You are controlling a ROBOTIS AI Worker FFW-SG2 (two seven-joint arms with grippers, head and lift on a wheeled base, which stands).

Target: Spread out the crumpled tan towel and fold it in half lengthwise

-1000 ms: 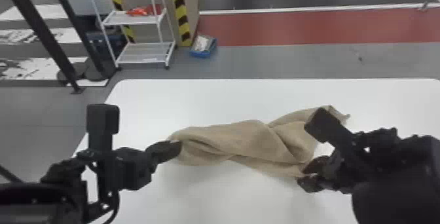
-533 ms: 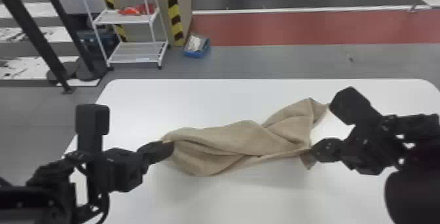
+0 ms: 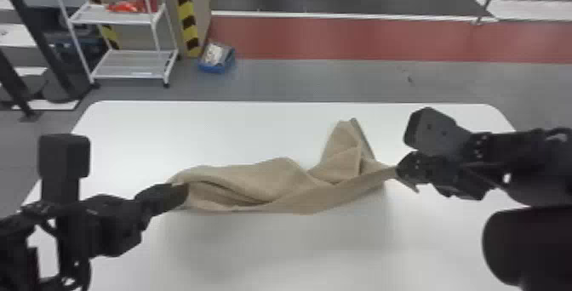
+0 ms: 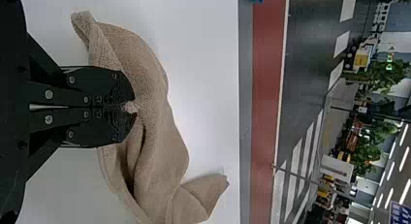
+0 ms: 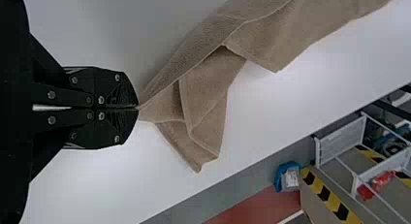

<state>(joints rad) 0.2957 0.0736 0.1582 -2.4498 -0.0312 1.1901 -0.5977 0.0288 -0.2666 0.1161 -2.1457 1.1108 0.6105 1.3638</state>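
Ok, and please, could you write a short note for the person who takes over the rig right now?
Left gripper: shut on the towel.
Right gripper: shut on a corner or edge of it, I cannot tell which.
Towel: runs between the grippers over the table, twisted and creased; a loose part near the right gripper points to the table's far edge.
Done: both grippers have hold.
To do: open out the creases, lay it flat, fold it in half lengthwise.

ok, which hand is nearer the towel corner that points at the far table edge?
The right hand: in the head view that corner sticks out close by it, while the left hand grips the towel's other end.
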